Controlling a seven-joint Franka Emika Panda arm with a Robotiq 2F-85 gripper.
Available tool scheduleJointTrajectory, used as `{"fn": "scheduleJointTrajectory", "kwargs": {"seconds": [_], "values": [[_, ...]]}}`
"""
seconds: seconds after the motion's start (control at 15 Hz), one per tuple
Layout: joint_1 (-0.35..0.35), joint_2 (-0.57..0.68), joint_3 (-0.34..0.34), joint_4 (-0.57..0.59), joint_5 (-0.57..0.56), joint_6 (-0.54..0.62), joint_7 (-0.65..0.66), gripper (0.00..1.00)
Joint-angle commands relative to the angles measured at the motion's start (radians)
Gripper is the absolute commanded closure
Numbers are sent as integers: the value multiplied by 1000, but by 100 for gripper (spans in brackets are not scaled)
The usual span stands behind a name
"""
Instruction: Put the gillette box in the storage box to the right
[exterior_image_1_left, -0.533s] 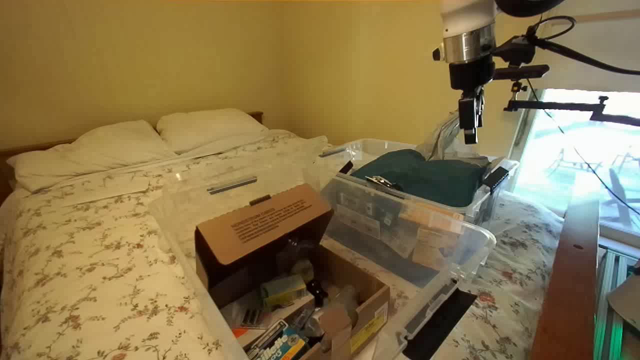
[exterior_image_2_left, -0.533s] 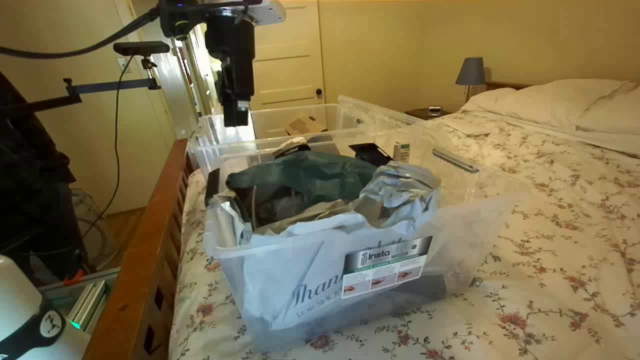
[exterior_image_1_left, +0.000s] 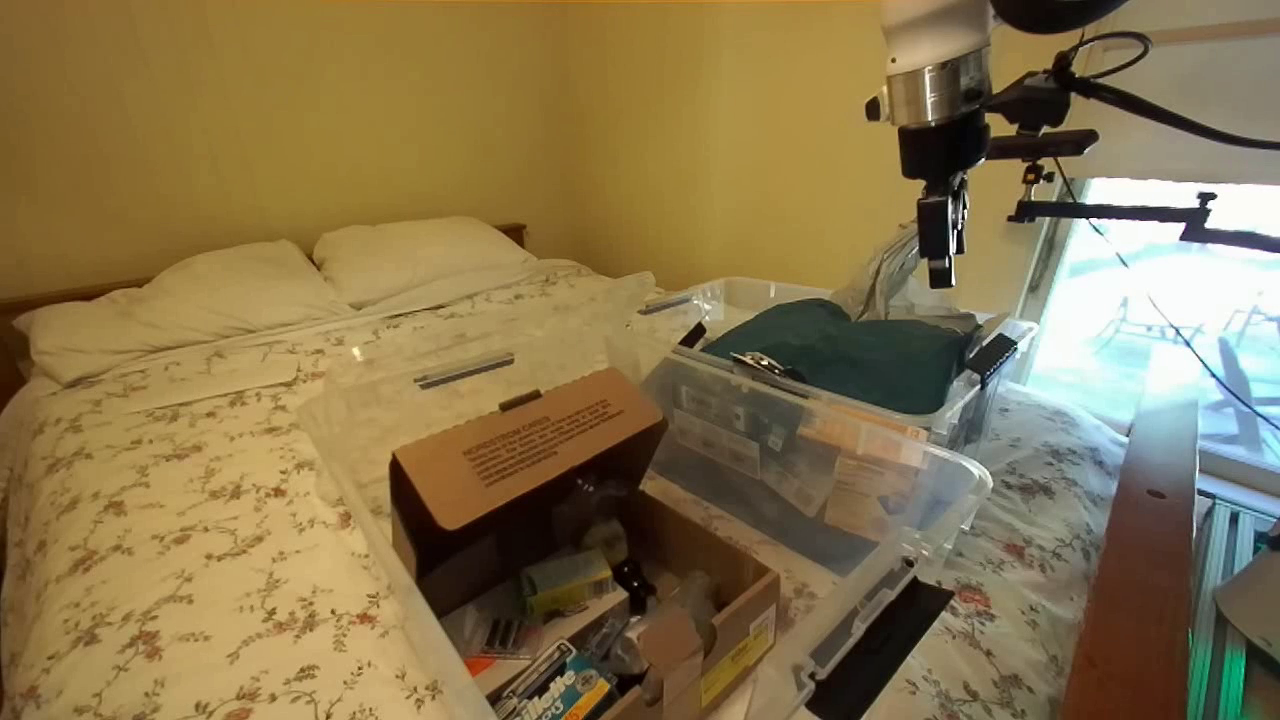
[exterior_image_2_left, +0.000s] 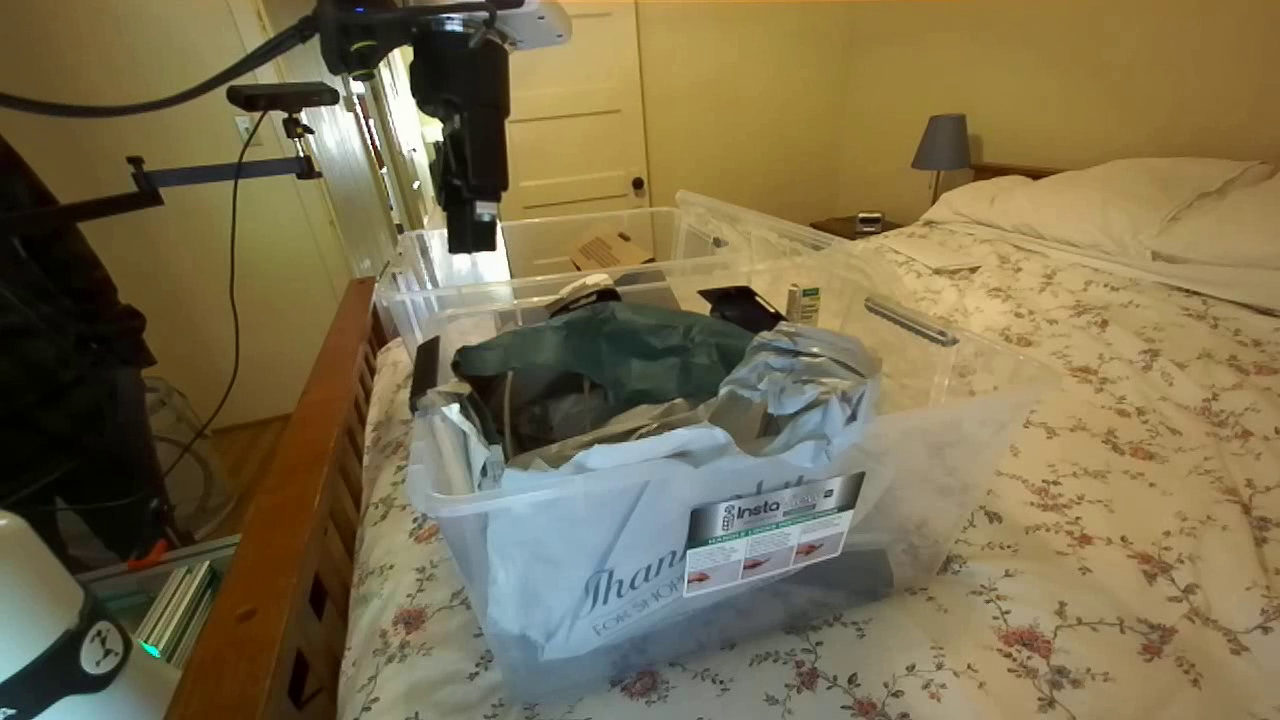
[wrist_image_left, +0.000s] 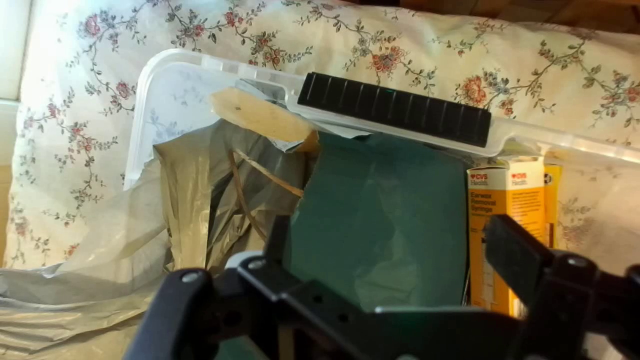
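Gillette box (exterior_image_1_left: 562, 688) in the cardboard box (exterior_image_1_left: 705, 535), claw (wrist_image_left: 392, 234) spread above the storage box (exterior_image_2_left: 940, 470)

Nearest, at the bottom edge of the frame in an exterior view, the Gillette box lies inside the cardboard box, its lower part cut off by the frame. A green-and-yellow packet (exterior_image_1_left: 568, 583) lies a little farther in, among other contents too jumbled to name. The cardboard box stands open, its printed flap (exterior_image_1_left: 600, 425) raised, within a clear tub (exterior_image_1_left: 972, 480); a black handle (exterior_image_1_left: 882, 640) shows on the tub at the lower right.

Just behind the tub, right of centre, comes the storage box. It holds a dark green bag (exterior_image_1_left: 850, 350), a pale bag (exterior_image_2_left: 600, 590) lettered "Thank" and, in the wrist view, an orange carton (wrist_image_left: 484, 220) marked "CVS Health", just beside the green one. A label (exterior_image_2_left: 770, 535) reading "Insta" faces outward. Tub and storage box rest on a flower-patterned surface (exterior_image_1_left: 200, 540).

In both exterior views the claw hangs in the upper part of the frame, pointing down, apart from the contents below. In the wrist view its two fingers (wrist_image_left: 520, 255) stand wide apart, the dark green bag visible through the gap.

Farther back, pillows (exterior_image_1_left: 420, 262) lie at the left against a wooden headboard (exterior_image_1_left: 75, 296), before a yellow wall (exterior_image_1_left: 300, 120). A grey-shaded lamp (exterior_image_2_left: 940, 143) stands at the upper right in an exterior view.
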Motion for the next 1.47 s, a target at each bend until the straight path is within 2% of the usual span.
{"fn": "scheduleJointTrajectory", "kwargs": {"seconds": [0.0,0.13,0.47,0.6,0.8,0.93,1.07,1.27,1.33,1.4], "values": [[28,3,-24,2,-6,-3,7,0],[39,9,-17,8,2,-6,6,0],[182,39,88,26,85,51,29,0],[234,74,146,64,74,87,59,0],[281,153,232,132,18,214,156,0],[292,238,290,190,-71,310,268,0],[302,343,329,268,-197,329,339,0],[352,497,317,377,-339,258,346,0],[353,361,293,263,-260,315,322,0],[367,408,282,292,-284,307,322,0]]}}
